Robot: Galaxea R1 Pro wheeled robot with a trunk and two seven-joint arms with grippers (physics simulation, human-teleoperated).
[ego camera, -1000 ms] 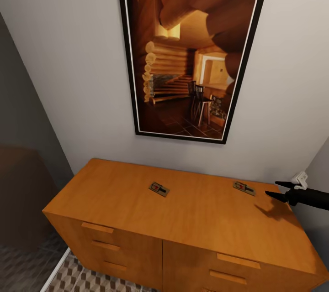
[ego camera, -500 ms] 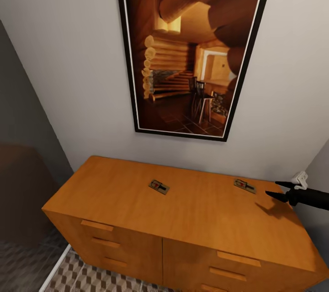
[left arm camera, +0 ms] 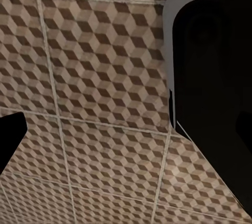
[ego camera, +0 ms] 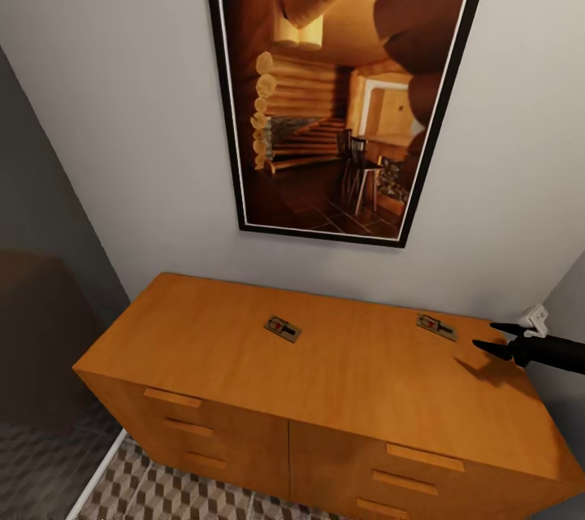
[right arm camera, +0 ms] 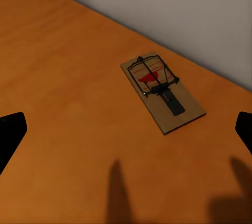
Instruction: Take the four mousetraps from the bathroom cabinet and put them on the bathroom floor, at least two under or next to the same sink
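Two mousetraps lie flat on the orange-brown cabinet (ego camera: 244,357): one mousetrap (ego camera: 283,329) near the middle of the top, the other mousetrap (ego camera: 436,327) near its far right, close to the wall. My right gripper (ego camera: 484,337) hovers open just right of that second trap, fingers pointing at it. In the right wrist view the same mousetrap (right arm camera: 163,92) lies ahead between the spread fingertips (right arm camera: 10,135), untouched. The left wrist view looks down on the cube-patterned bathroom floor (left arm camera: 94,77); one left fingertip (left arm camera: 8,135) sits at the frame's edge, holding nothing.
A large framed picture (ego camera: 341,89) hangs on the wall above the cabinet. A white wall fitting (ego camera: 535,318) sits beside my right gripper. Cube-patterned floor (ego camera: 162,496) shows before the drawers, with a white strip (ego camera: 97,475) bordering darker flooring (ego camera: 32,455). A black robot part (left arm camera: 215,103) shows in the left wrist view.
The head view has shifted a little, so the cabinet sits slightly higher in the picture. Both mousetraps lie where they were and the right gripper stays open beside the right one.
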